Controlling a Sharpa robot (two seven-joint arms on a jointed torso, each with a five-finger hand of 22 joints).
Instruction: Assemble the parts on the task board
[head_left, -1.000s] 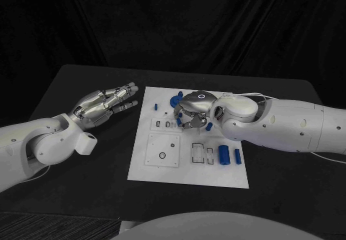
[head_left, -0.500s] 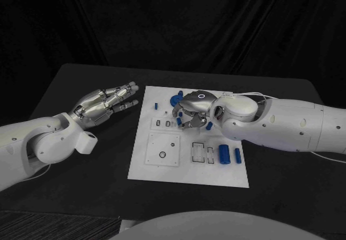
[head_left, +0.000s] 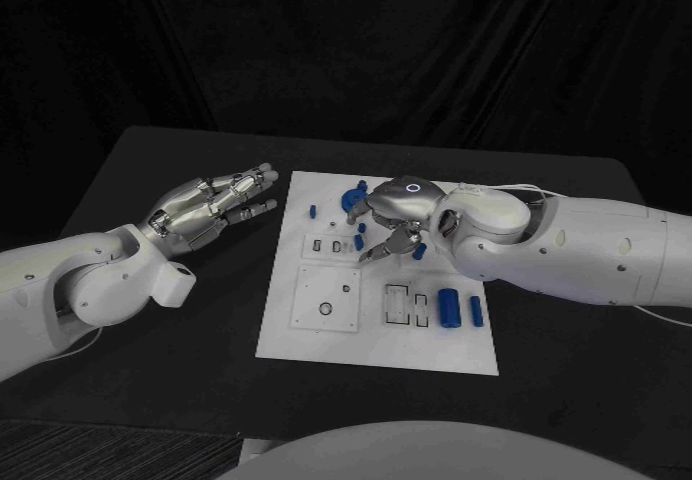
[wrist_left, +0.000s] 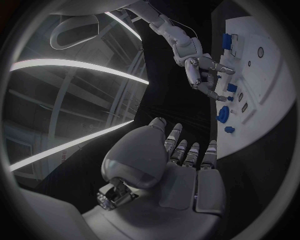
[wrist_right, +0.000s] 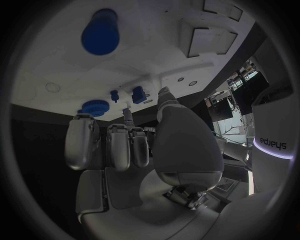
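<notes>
Left robot hand over the black worktop beside the white task board, fingers straight, slightly apart, empty. Two blue cylinders lying right of the board's slots; several small blue parts farther back, some hidden. Right robot hand over the board's middle, slightly higher than before; fingers pointing down, contents indiscernible.

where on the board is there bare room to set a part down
The near strip of the task board, below the square recess and the two blue cylinders, is bare. The far end is crowded: the right hand hovers over small blue parts there. The left hand stays off the board.
</notes>
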